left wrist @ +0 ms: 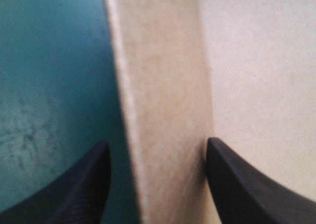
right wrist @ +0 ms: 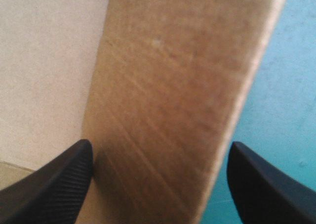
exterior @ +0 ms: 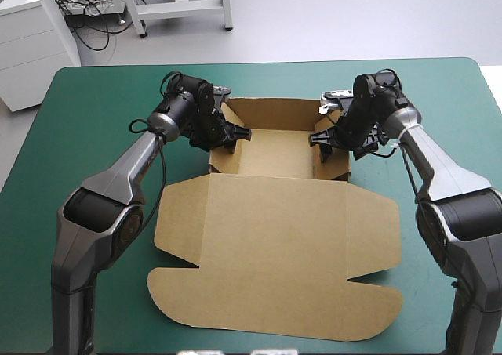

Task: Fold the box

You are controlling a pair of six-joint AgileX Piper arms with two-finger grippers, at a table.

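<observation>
The left claw (left wrist: 157, 147) is spread, one black finger on each side of the raised left wall of the box (exterior: 274, 237). The right claw (right wrist: 160, 150) is spread the same way across the right wall. The brown box sits mid-desk (exterior: 86, 96), its lid flat toward the near edge.

Bright, even light from above. Soft, faint shadows lie on the teal-green cover (exterior: 86, 135) beside the left arm (exterior: 118, 179). The box (exterior: 274, 245) tray is darker along its left wall; wrist views are dimmer.
</observation>
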